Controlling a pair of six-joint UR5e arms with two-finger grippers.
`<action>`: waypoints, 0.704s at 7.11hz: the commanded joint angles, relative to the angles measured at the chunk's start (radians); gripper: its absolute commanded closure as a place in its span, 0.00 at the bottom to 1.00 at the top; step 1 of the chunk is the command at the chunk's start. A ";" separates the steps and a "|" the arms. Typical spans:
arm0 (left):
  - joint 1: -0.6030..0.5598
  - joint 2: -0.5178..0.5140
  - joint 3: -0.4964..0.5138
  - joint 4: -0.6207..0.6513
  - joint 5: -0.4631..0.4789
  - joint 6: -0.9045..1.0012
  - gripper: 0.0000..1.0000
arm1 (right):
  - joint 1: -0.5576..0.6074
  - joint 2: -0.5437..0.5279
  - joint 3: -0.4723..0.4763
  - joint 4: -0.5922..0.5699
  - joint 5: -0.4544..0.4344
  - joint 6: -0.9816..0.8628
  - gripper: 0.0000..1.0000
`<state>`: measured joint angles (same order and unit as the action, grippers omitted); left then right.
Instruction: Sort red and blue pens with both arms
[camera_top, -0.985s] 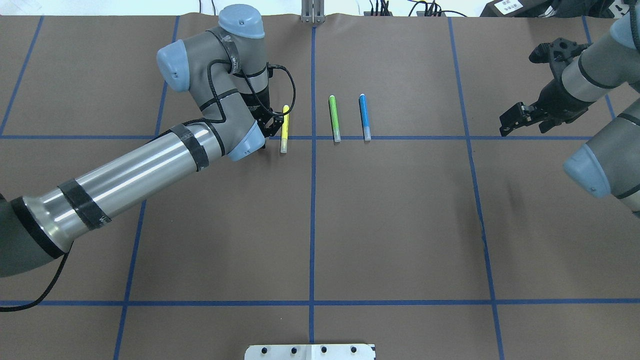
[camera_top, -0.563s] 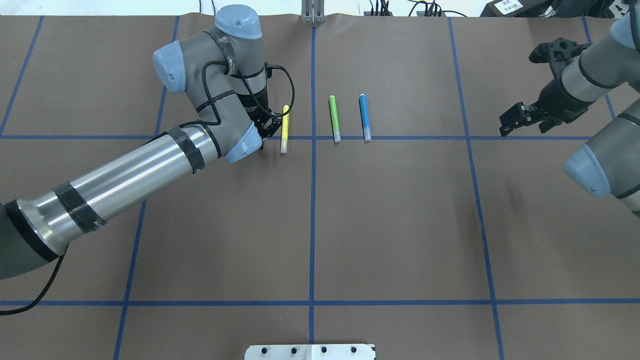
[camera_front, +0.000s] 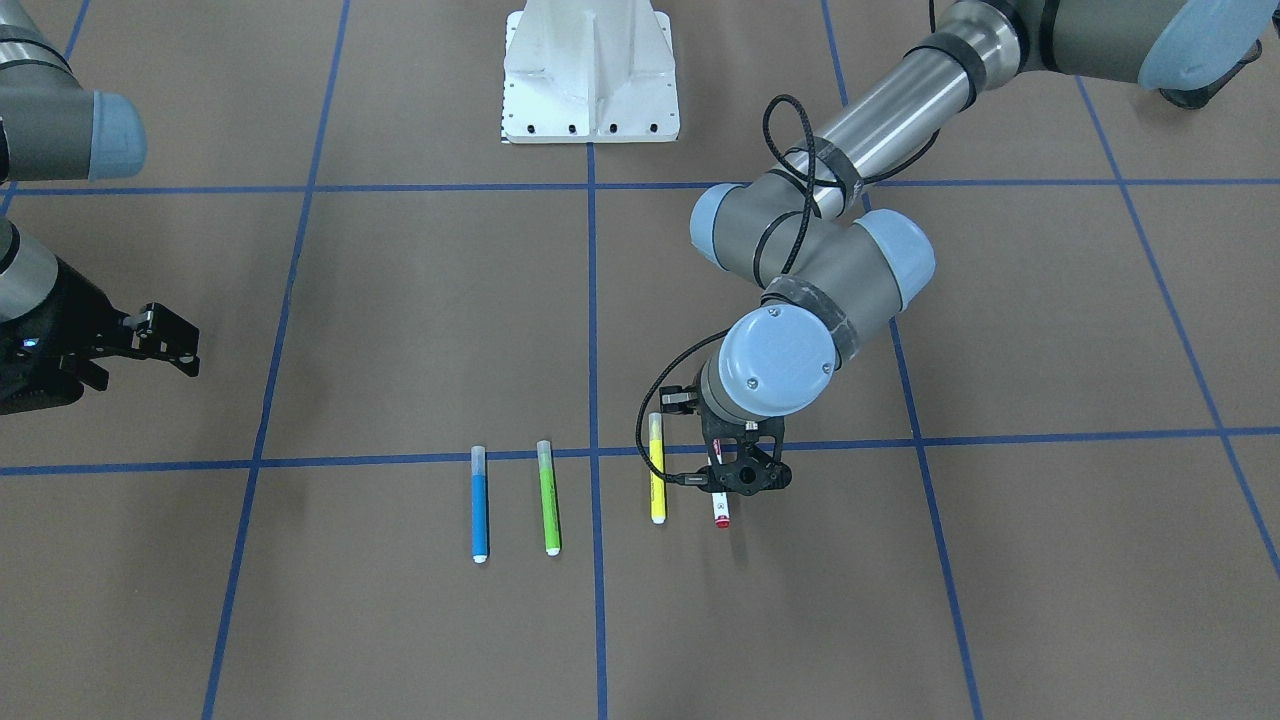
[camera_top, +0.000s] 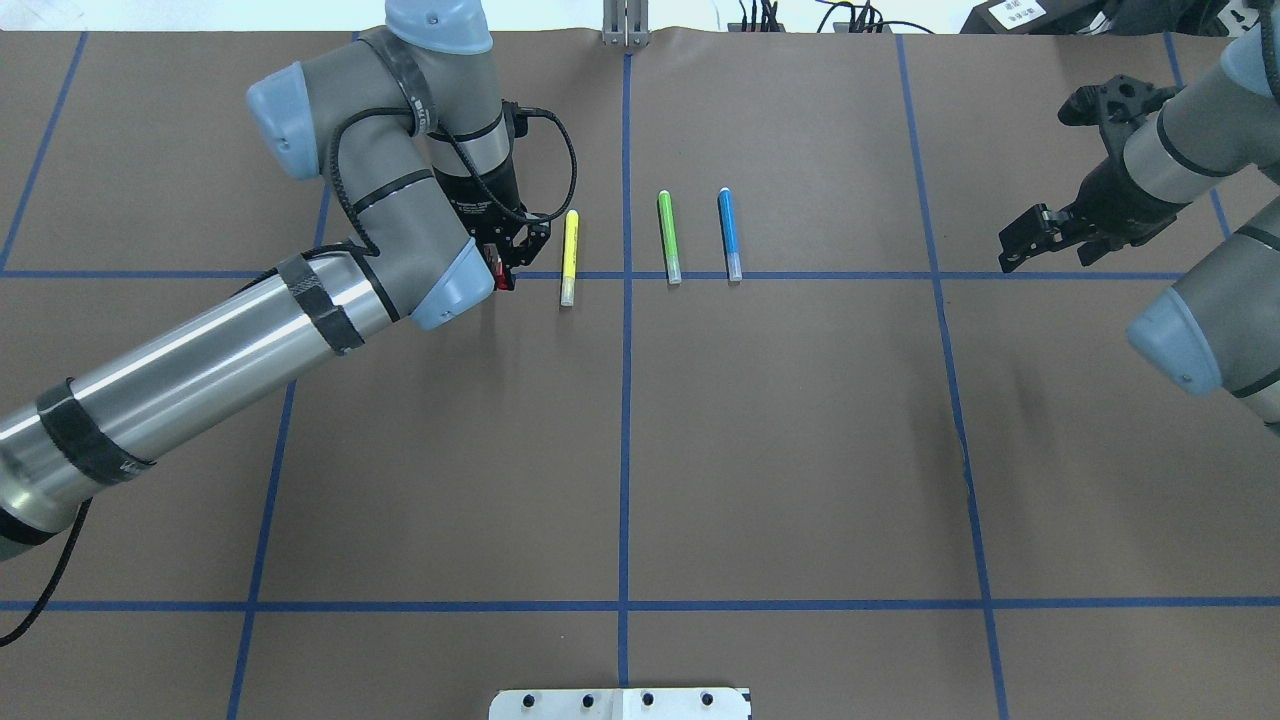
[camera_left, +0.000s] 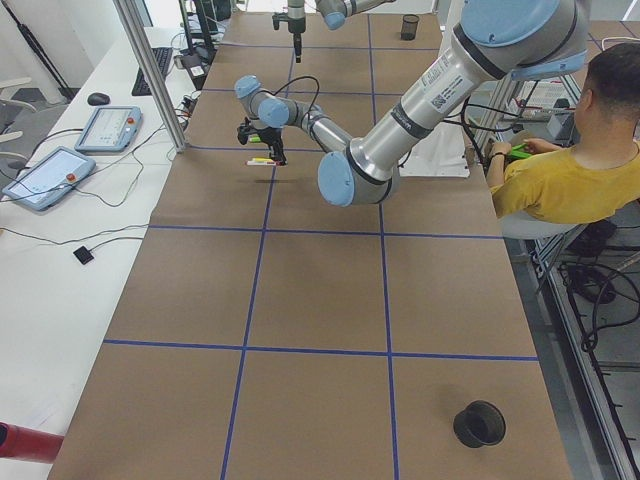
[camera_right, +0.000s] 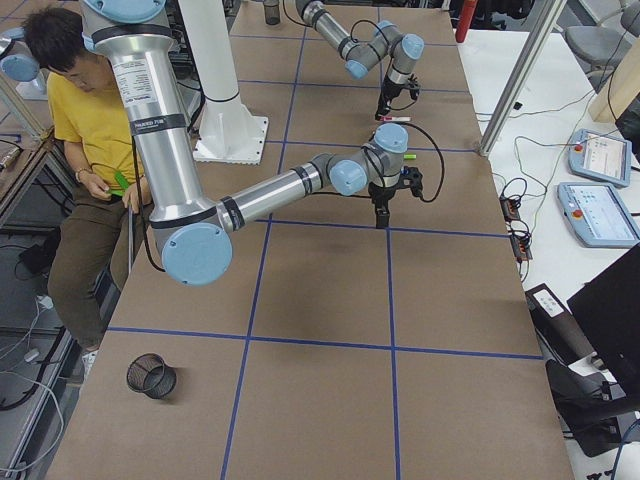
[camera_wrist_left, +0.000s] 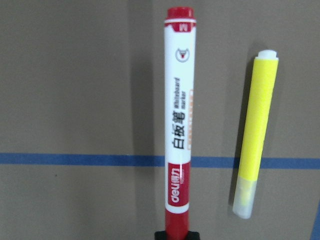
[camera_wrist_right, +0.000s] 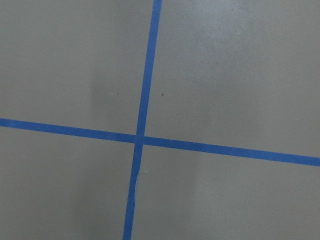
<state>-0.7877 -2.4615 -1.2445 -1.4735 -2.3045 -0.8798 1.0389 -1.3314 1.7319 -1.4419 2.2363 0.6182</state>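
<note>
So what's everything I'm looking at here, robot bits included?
red marker: one, red cap, white barrel, gripped in the left tool
yellow highlighter: one, yellow, on the table beside the marker
green highlighter: one, green, between yellow and blue
blue highlighter: one, blue, row's end nearest the right arm
mesh cups: two, black, one near each table end
table: one, brown, blue tape grid
person: one, yellow shirt, seated behind the robot
left tool: one, black, shut on the marker
right tool: one, black, open, away from the pens

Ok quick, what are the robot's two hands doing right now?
Left gripper: closed, holding the red marker by one end.
Right gripper: open, holding nothing.
</note>
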 joint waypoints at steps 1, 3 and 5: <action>-0.002 0.146 -0.267 0.135 0.002 0.082 1.00 | 0.001 0.000 0.000 0.000 0.000 0.000 0.01; -0.033 0.278 -0.482 0.260 0.005 0.197 1.00 | 0.001 0.000 0.002 0.000 0.002 0.000 0.01; -0.057 0.430 -0.678 0.358 0.010 0.341 1.00 | 0.000 -0.003 0.002 0.000 0.002 0.000 0.01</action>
<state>-0.8279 -2.1247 -1.8001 -1.1825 -2.2967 -0.6280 1.0393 -1.3330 1.7333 -1.4420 2.2380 0.6182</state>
